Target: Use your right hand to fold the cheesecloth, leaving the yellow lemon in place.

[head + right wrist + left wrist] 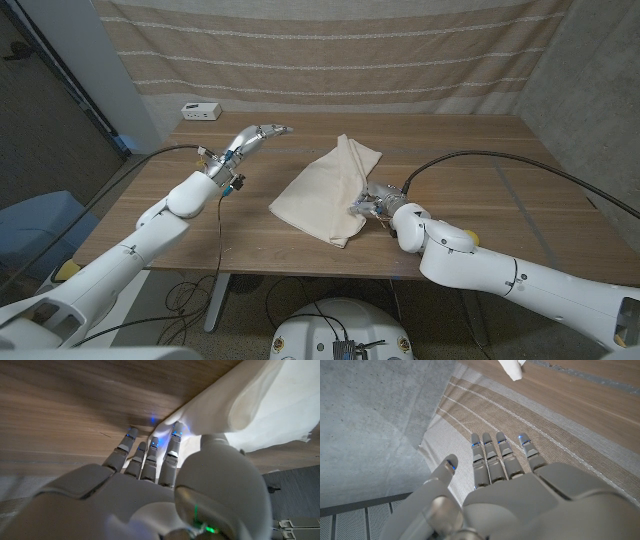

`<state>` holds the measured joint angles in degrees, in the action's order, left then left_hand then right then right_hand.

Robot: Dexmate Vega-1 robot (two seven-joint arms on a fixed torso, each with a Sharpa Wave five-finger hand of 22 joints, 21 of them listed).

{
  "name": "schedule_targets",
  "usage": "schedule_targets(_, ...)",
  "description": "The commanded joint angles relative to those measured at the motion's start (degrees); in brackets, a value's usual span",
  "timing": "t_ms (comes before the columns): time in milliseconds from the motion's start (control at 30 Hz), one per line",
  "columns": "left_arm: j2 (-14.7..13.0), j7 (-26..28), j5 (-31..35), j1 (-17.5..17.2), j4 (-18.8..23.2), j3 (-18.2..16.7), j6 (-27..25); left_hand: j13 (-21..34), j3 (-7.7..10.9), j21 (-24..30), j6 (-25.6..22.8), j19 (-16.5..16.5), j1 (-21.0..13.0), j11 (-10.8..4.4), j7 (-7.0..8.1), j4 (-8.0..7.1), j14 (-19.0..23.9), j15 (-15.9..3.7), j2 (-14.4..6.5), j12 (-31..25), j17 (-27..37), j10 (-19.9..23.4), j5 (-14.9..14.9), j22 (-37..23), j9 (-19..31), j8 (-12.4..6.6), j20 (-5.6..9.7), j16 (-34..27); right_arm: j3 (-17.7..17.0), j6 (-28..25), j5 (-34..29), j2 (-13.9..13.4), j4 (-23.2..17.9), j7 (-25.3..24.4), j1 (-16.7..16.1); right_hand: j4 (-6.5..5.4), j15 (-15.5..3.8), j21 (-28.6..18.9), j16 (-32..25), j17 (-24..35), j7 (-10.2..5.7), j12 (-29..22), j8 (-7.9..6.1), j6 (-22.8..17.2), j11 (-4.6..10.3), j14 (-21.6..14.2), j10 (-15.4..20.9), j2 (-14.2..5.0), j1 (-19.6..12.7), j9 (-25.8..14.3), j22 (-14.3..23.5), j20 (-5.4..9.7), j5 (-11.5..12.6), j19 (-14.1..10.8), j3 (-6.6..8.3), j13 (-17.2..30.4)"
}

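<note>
The limp, light cheesecloth point(328, 190) is touched at its near edge by the right hand point(371, 204), fingers extended, a firm hold not discernible; best pinched at that loose edge.

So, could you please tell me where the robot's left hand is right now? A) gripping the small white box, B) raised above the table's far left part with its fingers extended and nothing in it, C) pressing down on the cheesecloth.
B: in the head view the left hand is raised with fingers extended, holding nothing, away from the cheesecloth.
</note>
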<state>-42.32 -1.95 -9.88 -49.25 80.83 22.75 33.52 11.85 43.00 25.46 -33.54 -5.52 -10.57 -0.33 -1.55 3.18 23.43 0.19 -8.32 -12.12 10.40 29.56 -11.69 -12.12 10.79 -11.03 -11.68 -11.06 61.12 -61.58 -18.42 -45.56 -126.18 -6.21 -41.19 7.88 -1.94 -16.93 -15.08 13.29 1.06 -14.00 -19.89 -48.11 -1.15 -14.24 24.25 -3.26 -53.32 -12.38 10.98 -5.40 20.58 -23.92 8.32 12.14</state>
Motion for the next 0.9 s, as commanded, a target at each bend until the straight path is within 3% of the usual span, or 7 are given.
schedule_targets(33, 0.5, -0.9, -0.3, 1.3, -1.2, 0.8, 0.3, 0.1, 0.09, 0.5, -0.2, -0.1, -0.6, -0.01, -0.08, 0.26, 0.2, 0.35, -0.2, -0.1, 0.2, -0.2, 0.0, -0.2, 0.1, 0.02, -0.33, -0.3, 6.2, -5.6, -10.7, 1.6, 2.1, -4.5, 1.4, 1.49, -3.10, -1.2, -1.3, 0.1, 0.00, -1.5, -4.07, -6.6, 1.86, -5.5, 5.7, -1.50, -5.1, -1.2, 0.1, 2.08, 0.0, -3.4, 2.53, 0.3)
schedule_targets(167, 0.5, -1.0, -0.4, 1.5, -1.5, 0.9, 0.3, 0.1, 0.04, 0.5, -0.1, -0.1, -0.5, 0.02, -0.08, 0.21, 0.2, 0.34, -0.1, -0.1, 0.2, -0.2, 0.1, -0.2, 0.1, 0.05, -0.36, -0.4, 6.7, -5.0, -13.4, 2.4, 4.0, -6.6, 0.7, 1.76, -5.06, -1.2, -1.3, 0.1, 0.02, -2.3, -6.95, -12.6, 4.89, -8.3, 9.9, -2.96, -8.7, -0.7, 0.1, 2.64, -0.9, -3.3, 4.87, 0.4)
schedule_targets(333, 0.6, -1.1, -0.5, 1.7, -1.8, 1.0, 0.1, 0.1, -0.03, 0.5, -0.1, -0.1, -0.4, -0.08, -0.07, 0.13, 0.2, 0.35, 0.0, -0.1, 0.2, -0.3, 0.1, -0.2, 0.1, 0.04, -0.30, -0.4, 3.5, -1.7, -15.2, 3.5, 5.7, -12.6, -3.3, 1.43, -6.99, -1.2, -1.4, 0.3, 1.60, -2.9, -7.43, -13.2, 5.70, -10.0, 12.8, -4.12, -10.1, -0.5, 0.1, 3.74, -1.5, -3.4, 6.25, 0.4)
schedule_targets(433, 0.6, -1.0, -0.4, 1.8, -1.8, 1.1, -0.1, 0.1, -0.04, 0.5, -0.1, 0.0, -0.3, -0.13, -0.09, 0.01, 0.2, 0.38, -0.1, -0.1, 0.2, -0.3, 0.1, -0.2, 0.1, 0.06, -0.39, -0.3, -3.1, 3.9, -11.6, 3.8, 5.1, -17.5, -8.4, 1.28, -7.14, -1.0, -1.2, 0.4, 2.30, -3.1, -7.69, -12.9, 5.66, -9.9, 13.4, -4.46, -10.4, -0.9, 0.1, 4.19, -1.7, -3.0, 6.63, 0.6)
schedule_targets(533, 0.7, -1.0, -0.3, 1.9, -1.9, 1.2, -0.3, 0.1, 0.00, 0.5, -0.1, 0.0, -0.3, 0.06, -0.05, 0.03, 0.2, 0.39, -0.1, -0.1, 0.2, -0.3, 0.1, -0.2, 0.1, 0.06, -0.40, -0.3, -13.3, 14.7, -3.1, 4.5, 4.0, -23.4, -15.7, 1.54, -6.80, -0.9, -0.9, 0.4, 3.12, -3.2, -8.40, -13.4, 5.11, -10.1, 13.6, -4.30, -11.0, -1.4, 0.0, 3.85, -1.9, -2.9, 7.14, 0.8)
schedule_targets(633, 0.8, -1.0, -0.1, 2.2, -2.1, 1.4, -0.2, 0.1, 0.05, 0.5, -0.1, 0.0, -0.3, -0.06, -0.08, 0.01, 0.2, 0.38, -0.1, -0.1, 0.2, -0.3, 0.1, -0.2, 0.1, 0.06, -0.41, -0.3, -20.0, 24.0, 3.6, 5.0, 3.5, -25.7, -20.2, 1.75, -6.21, -0.8, -0.8, 0.3, 4.04, -3.6, -9.31, -14.1, 4.11, -11.0, 14.8, -3.85, -11.6, -2.0, -0.1, 3.32, -2.6, -2.8, 7.78, 1.0)
schedule_targets(900, 1.1, -1.2, -0.1, 2.7, -2.4, 1.6, 0.4, 0.1, 0.11, 0.6, -0.1, 0.0, -0.3, -0.03, -0.02, 0.01, 0.2, 0.44, -0.1, -0.1, 0.1, -0.3, 0.1, -0.2, 0.1, 0.05, -0.42, -0.3, -27.8, 39.1, 14.3, 5.5, 3.3, -23.6, -24.8, 1.58, -6.11, -0.8, -0.8, 0.5, 5.02, -4.2, -10.02, -13.9, 3.59, -12.6, 16.1, -3.81, -12.0, -2.7, -0.1, 3.03, -3.7, -2.9, 8.75, 1.4)
